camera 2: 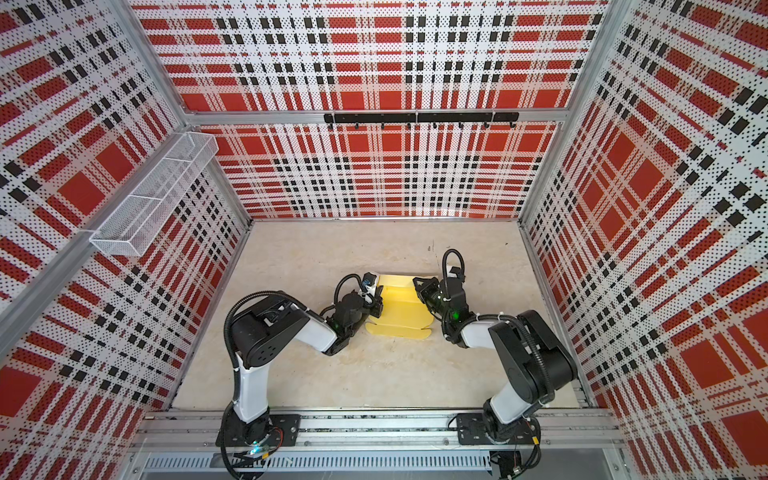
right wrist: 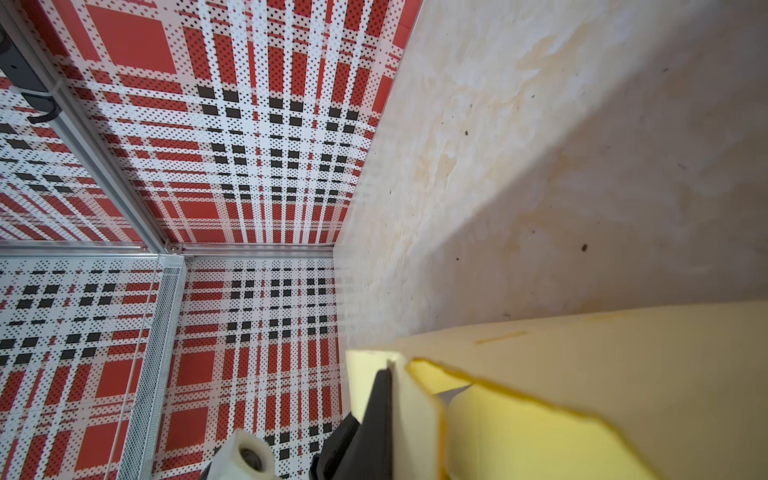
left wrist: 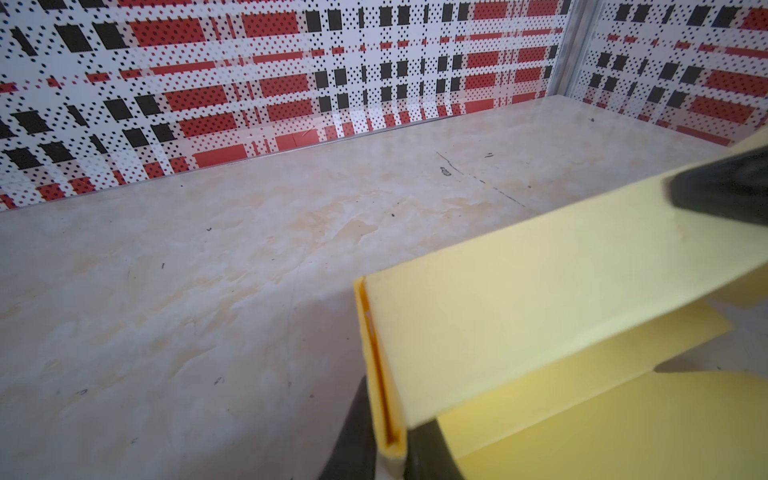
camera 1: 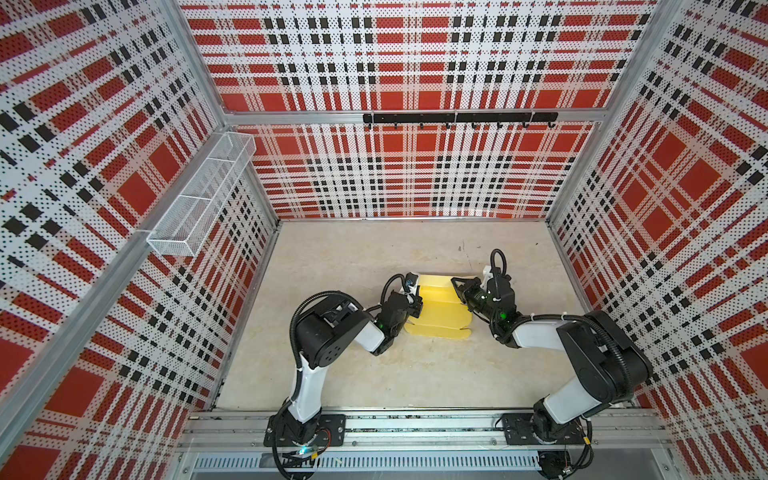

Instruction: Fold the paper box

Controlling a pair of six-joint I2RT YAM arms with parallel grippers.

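Half-folded paper box (camera 1: 440, 309) held at the middle of the desk (camera 1: 374, 374).
A doubled side wall is pinched by the left fingers (left wrist: 353, 436), and a far-end flap by the right fingers (right wrist: 380, 407). If the two grips are pulled apart, the thin card could be torn, wrongly creased or dropped. The wire basket (camera 1: 199, 199) and hook rail (camera 1: 457, 117) are well apart; nothing is seen blocking.

Pale marbled tabletop (camera 1: 374, 374), faint dark scuffs toward the back, yellow paper box (camera 1: 440, 316) resting near its middle
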